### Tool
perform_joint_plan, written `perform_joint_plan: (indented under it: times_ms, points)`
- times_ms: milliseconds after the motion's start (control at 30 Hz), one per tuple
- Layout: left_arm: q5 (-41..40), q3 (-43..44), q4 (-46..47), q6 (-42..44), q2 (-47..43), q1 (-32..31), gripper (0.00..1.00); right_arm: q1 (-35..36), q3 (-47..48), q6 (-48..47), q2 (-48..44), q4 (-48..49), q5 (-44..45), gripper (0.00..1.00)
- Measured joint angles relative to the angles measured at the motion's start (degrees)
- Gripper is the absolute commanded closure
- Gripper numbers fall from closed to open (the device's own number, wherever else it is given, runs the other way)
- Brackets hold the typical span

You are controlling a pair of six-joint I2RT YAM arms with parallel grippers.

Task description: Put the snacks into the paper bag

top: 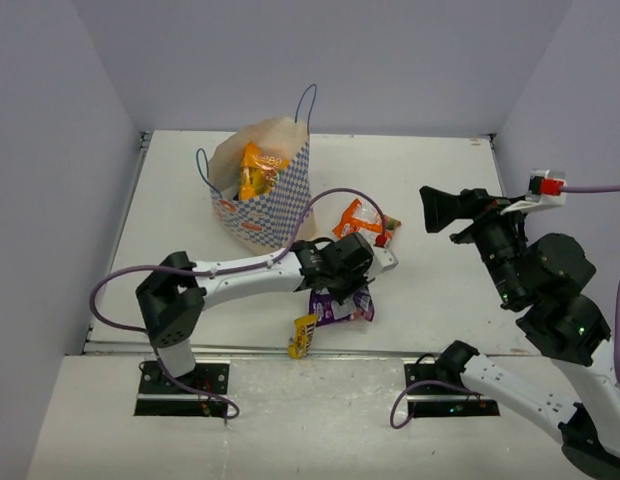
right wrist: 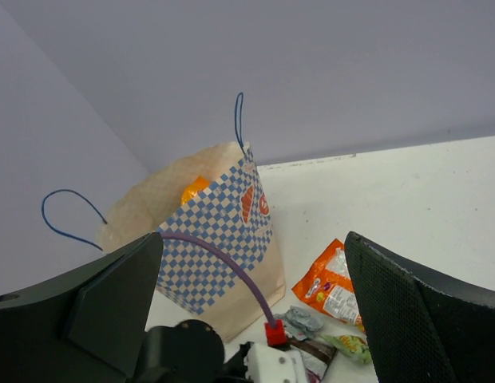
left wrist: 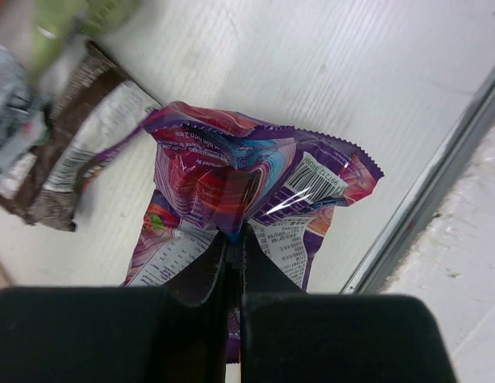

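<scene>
- Reaching in from its base at the left, the left arm (top: 240, 268) stretches across the counter (top: 170, 225). The left fingers (left wrist: 231, 247) are pressed tight together, pinching a fold of the purple packet (left wrist: 259, 179).
- That purple packet lies crumpled close to the near edge of the counter, its barcode side up. Whether it is clear of the surface cannot be told.
- Behind the arm stands the paper bag (top: 282, 205), upright and open-mouthed, with checkered sides and thin blue cord handles. A yellow-orange bag (top: 258, 170) sits inside it, its top showing above the rim.
- A small yellow packet (top: 303, 335) lies at the very front edge, just left of the purple one.
- A brown bar (left wrist: 65, 171) lies just beside the purple packet in the left wrist view.
- An orange packet (top: 357, 218) rests flat on the counter to the right of the paper bag, behind the left wrist.
- Further right, the right fingers (top: 435, 208) hang raised above the counter, spread wide and holding nothing, turned toward the paper bag.
- The counter is white and faintly ribbed, with a metal rim (left wrist: 439, 183) along its near edge.
- Plain pale lilac walls (top: 390, 60) close it in on three sides.
</scene>
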Motion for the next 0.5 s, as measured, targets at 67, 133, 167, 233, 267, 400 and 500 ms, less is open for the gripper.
perform_joint_plan:
  times_ms: [67,133,167,233,267,400,500]
  points:
    - [-0.79,2.51,-1.60,-0.39,-2.58,0.00,1.00,0.00,0.02,-0.04,0.04,0.00,0.28,0.01]
    - [-1.88,5.84,-2.38,-0.52,-5.20,0.15,1.00,0.00,0.02,-0.11,0.07,0.00,0.48,0.01]
    - [-2.62,8.02,-2.89,-0.57,-6.67,0.20,1.00,0.00,0.02,-0.11,0.09,0.00,0.52,0.01]
    - [-4.61,13.29,-4.11,-0.63,-8.85,0.52,1.00,0.00,0.02,-0.11,0.13,0.00,0.96,0.01]
    - [-6.01,16.04,-4.37,-0.59,-9.88,0.83,1.00,0.00,0.04,-0.13,0.15,0.00,1.18,0.01]
    - [-11.28,26.27,-6.34,-0.35,-12.70,3.87,1.00,0.00,0.22,-0.15,0.55,0.00,1.46,0.01]
    - [-13.05,30.53,-7.72,-0.31,-14.21,9.73,1.00,0.00,0.33,-0.13,1.22,0.00,1.44,0.01]
